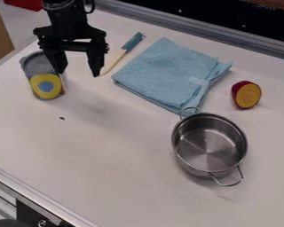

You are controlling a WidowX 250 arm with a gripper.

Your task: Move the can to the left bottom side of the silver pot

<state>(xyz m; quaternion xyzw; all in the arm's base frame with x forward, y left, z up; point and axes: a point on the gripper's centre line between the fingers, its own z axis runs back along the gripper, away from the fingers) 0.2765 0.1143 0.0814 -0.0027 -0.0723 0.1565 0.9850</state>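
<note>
The gripper (pixel 79 73) has its fingers (pixel 97 63) wide apart, and they hold nothing. The tin can (pixel 46 86) stands upright near one finger, at the left of the view, well apart from the silver pot (pixel 208 144).

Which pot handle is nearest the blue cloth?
The upper handle, right by the lower corner of the cloth; the lower handle sticks out from the opposite side of the pot.
</note>
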